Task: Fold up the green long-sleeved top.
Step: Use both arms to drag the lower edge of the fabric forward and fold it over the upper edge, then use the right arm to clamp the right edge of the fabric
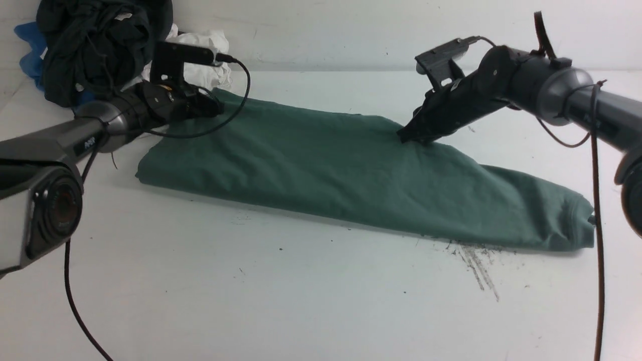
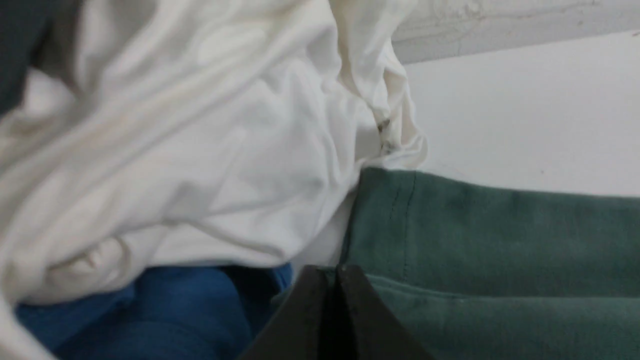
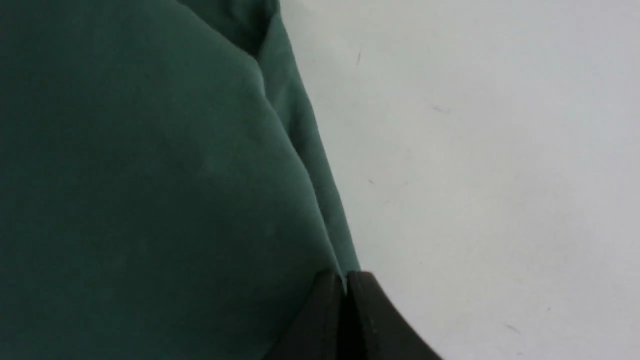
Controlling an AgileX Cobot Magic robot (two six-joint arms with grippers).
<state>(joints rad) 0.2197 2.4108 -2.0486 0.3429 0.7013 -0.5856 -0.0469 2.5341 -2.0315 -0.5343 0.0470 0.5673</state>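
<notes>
The green long-sleeved top [image 1: 351, 175] lies as a long folded band across the table, from back left to front right, with a ribbed cuff at its right end. My left gripper [image 1: 218, 108] sits at the top's far left corner, beside the clothes pile. In the left wrist view the left gripper [image 2: 333, 270] is shut, with a sliver of the green top [image 2: 500, 250] pinched between its tips. My right gripper [image 1: 404, 136] is down on the top's far edge near its middle. In the right wrist view the right gripper [image 3: 346, 276] is shut on the edge of the green top [image 3: 150, 200].
A pile of other garments sits at the back left: a dark one [image 1: 95, 45], a white one [image 1: 205, 55] and a blue one [image 1: 30, 50]. The white garment [image 2: 200, 150] and blue garment [image 2: 150, 310] lie near the left gripper. Dark scuff marks [image 1: 476, 265] streak the table.
</notes>
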